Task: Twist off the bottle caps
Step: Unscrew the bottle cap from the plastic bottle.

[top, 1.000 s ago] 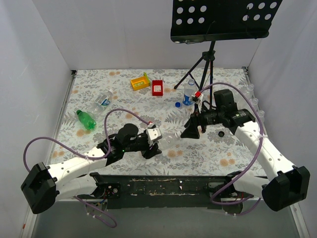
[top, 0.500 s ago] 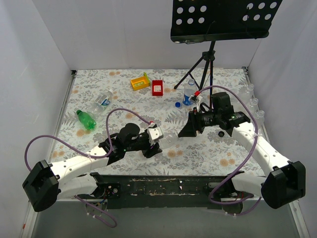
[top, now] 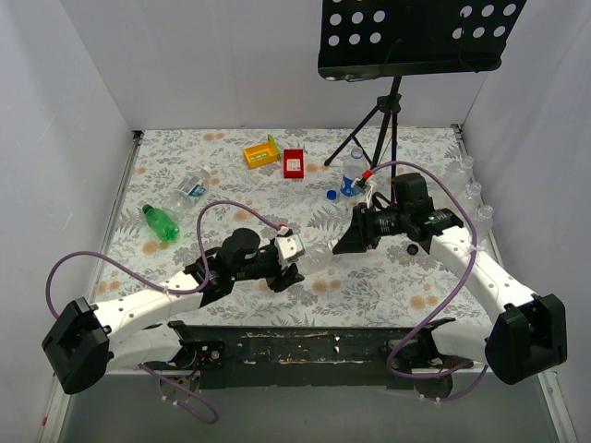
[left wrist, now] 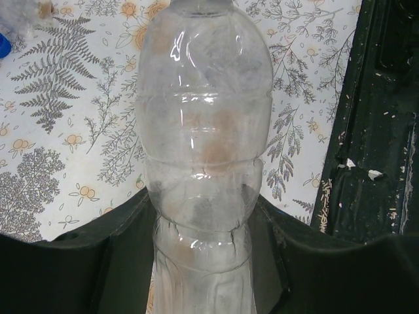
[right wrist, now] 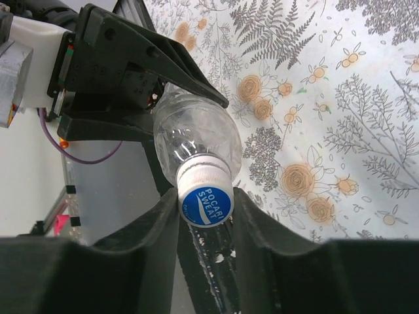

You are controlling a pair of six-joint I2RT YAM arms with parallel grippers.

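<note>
Clear bottle (left wrist: 204,131) sits clamped in the left gripper (left wrist: 201,219), and the right gripper (right wrist: 205,219) pinches its blue cap (right wrist: 205,198).

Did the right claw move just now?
Yes: the right gripper edged slightly left, away from the tripod, onto the cap.

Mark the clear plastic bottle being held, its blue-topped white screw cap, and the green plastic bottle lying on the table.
clear plastic bottle (left wrist: 203,131), left wrist view, wide part of the body.
blue-topped white screw cap (right wrist: 205,199), right wrist view, printed top face.
green plastic bottle (top: 162,223), top external view, mid-body.
</note>
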